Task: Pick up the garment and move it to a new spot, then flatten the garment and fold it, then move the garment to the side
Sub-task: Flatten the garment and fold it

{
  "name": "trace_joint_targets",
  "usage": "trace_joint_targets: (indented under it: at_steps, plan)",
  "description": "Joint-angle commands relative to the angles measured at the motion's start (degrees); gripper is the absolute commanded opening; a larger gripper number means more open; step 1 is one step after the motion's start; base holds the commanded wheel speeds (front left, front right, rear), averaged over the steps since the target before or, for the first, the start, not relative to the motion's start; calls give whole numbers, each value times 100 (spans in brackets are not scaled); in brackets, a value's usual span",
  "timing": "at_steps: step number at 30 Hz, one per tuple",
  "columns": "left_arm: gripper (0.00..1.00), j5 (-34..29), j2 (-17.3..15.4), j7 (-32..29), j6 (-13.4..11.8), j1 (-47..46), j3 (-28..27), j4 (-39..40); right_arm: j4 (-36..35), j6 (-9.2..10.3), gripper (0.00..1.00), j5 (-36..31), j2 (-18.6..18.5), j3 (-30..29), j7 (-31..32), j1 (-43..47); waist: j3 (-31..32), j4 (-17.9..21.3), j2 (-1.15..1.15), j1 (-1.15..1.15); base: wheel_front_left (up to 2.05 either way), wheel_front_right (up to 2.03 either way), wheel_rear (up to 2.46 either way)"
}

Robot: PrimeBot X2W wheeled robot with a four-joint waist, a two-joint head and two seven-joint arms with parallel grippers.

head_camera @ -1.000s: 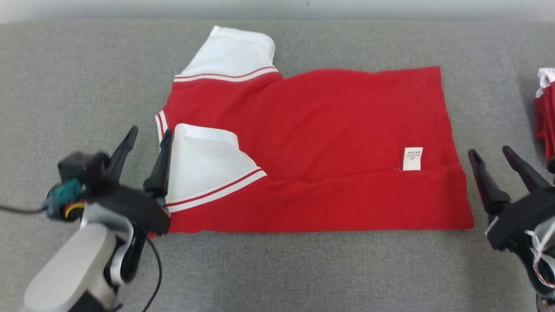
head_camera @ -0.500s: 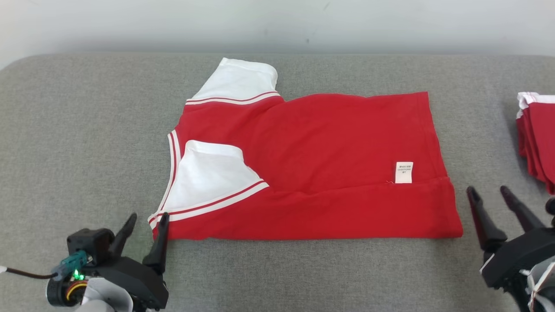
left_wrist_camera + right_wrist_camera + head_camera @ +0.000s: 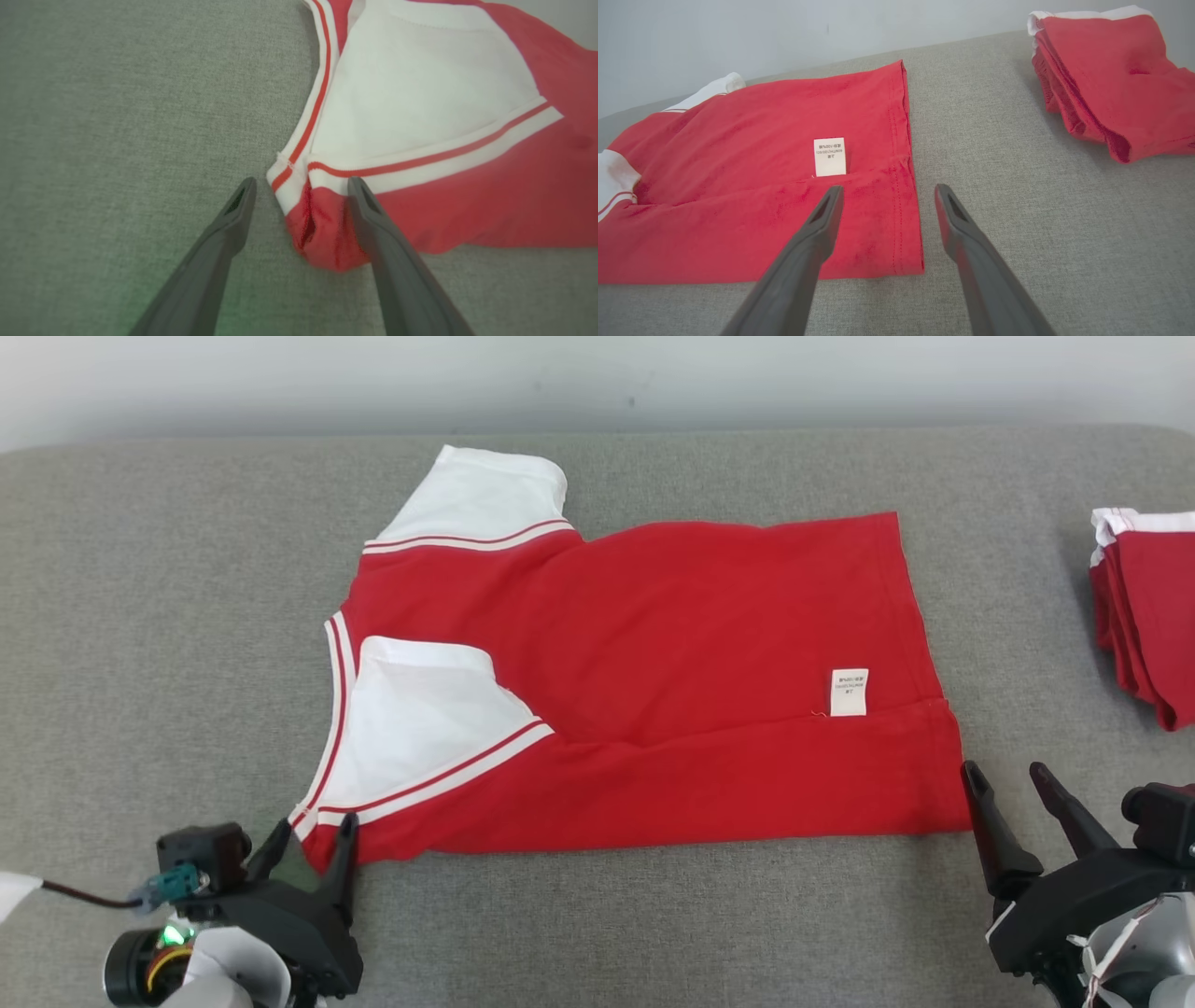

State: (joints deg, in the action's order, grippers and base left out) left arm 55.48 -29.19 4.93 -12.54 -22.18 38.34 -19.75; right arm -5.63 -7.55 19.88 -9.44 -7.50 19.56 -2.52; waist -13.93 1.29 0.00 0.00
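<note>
Grey fabric surface carries the garment, laid flat about mid-surface, red with white sleeves and striped trim. A white care label is sewn near the hem end. Its print is too small in the head view; in the right wrist view it is seen upside down, and only "100%" can be half made out. Long axis is set left-right: neckline and sleeves toward the left edge, hem toward the right. The near long side is folded over, and one white sleeve is folded onto the body. The other sleeve points to the far edge. Left gripper is placed at the near-left corner, jaws wide. The bunched red corner lying between its fingers is resolved only by the left wrist view; nothing is clamped. Right gripper is held at the near-right corner, jaws wide, straddling the hem edge. A folded red stack sits by the right edge; its layers are seen better from the right wrist.
</note>
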Motion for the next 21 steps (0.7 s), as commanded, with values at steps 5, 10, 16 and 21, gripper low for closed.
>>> trace_joint_targets:
  at_steps: [5,10,16,21]
  plan:
    - [0,-5,28,-180,115,-125,110,-29,76,12,100,-229,99,-128,148,-95,-183,19,0,0,0,0,0]
    - [0,-33,146,-172,150,-112,205,37,134,12,100,-507,213,-290,317,-147,-299,-49,0,0,0,0,0]
    - [0,-45,250,-146,210,-143,267,-48,319,12,100,-742,374,-439,620,-195,-362,-134,0,0,0,0,0]
    - [0,-89,234,-83,228,-206,257,-103,484,12,100,-697,468,-445,876,-279,-393,-151,0,0,0,0,0]
